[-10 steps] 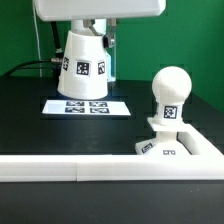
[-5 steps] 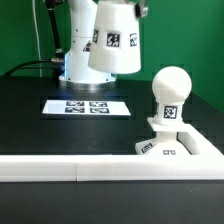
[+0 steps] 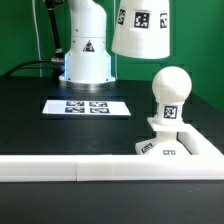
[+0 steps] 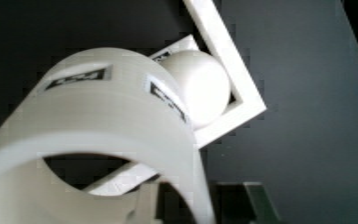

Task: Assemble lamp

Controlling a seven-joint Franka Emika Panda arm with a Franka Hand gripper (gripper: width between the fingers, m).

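Lamp, part-built, as I log it: white tapered plastic shade (image 3: 140, 28) aloft above and not yet over the white ball-shaped bulb (image 3: 170, 90), already seated in the white angular base block (image 3: 176, 150) on the black bench (image 3: 60, 135); hand presumably carrying the shade, its opening narrow.

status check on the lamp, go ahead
Gripper above the top edge of the exterior view. Shade in the air above the bulb, not on it. Bulb upright in the base. Nothing between them.
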